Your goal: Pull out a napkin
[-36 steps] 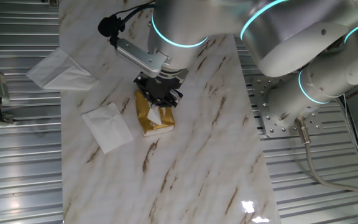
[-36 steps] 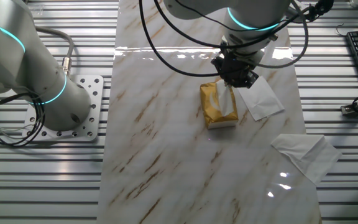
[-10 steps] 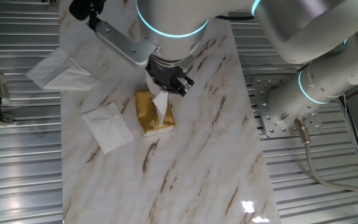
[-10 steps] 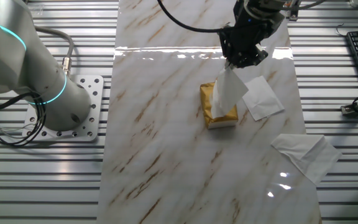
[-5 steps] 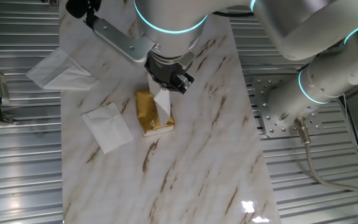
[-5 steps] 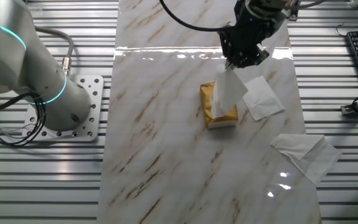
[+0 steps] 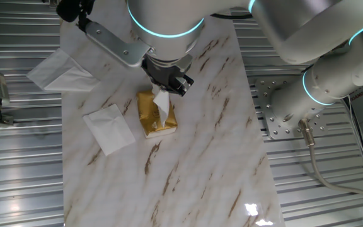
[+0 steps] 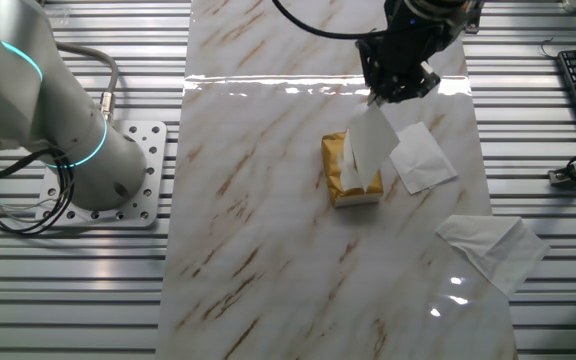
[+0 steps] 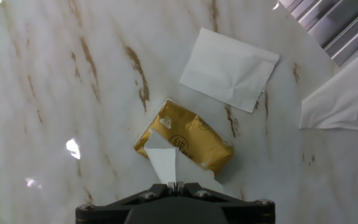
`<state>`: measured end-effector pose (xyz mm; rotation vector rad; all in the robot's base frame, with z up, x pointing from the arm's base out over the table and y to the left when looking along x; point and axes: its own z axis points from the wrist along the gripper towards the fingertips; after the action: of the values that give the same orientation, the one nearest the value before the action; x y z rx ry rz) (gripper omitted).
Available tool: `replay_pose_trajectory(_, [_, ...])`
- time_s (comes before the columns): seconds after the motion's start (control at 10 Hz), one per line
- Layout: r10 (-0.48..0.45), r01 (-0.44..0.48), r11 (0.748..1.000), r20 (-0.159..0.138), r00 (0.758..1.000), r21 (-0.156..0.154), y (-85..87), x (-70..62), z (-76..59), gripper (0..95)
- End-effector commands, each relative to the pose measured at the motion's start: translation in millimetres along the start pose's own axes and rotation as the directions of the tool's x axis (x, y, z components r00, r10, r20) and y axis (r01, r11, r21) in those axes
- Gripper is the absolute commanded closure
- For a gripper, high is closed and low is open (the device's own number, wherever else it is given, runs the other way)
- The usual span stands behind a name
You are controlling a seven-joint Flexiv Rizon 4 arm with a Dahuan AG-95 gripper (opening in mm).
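Claw pinched tight on white napkin at upper middle of frame, napkin's lower end in gold packet on marble table, flat square napkin just right

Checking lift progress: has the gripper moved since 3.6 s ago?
Yes. The gripper has risen away from the golden-yellow packet, drawing the napkin up with it.

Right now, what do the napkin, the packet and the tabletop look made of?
Napkin: thin soft tissue, matte white, drooping limp from the end effector.
Packet: likely plastic film, glossy gold, crinkled.
Tabletop: marble-look slab, polished, mirroring lights; real stone or laminate unclear.
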<state>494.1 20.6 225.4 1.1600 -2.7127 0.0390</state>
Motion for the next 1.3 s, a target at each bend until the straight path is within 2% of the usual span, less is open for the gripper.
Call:
replay_pose_trajectory(0.1, [-0.019, 0.019, 1.0, 0.011, 1.0, 0.009, 1.3, 0.9, 1.6, 95.0])
replay_pose_trajectory(0.3, [-0.034, 0.033, 0.999, 0.029, 0.999, 0.012, 1.9, -5.9, 5.2, 95.0])
replay_pose_trajectory(0.9, [-0.03, 0.03, 0.999, 0.031, 0.999, 0.017, 4.2, -30.1, 8.8, 95.0])
replay_pose_trajectory(1.3, [-0.04, 0.039, 0.999, 0.039, 0.998, 0.013, 3.2, -39.7, 4.8, 95.0])
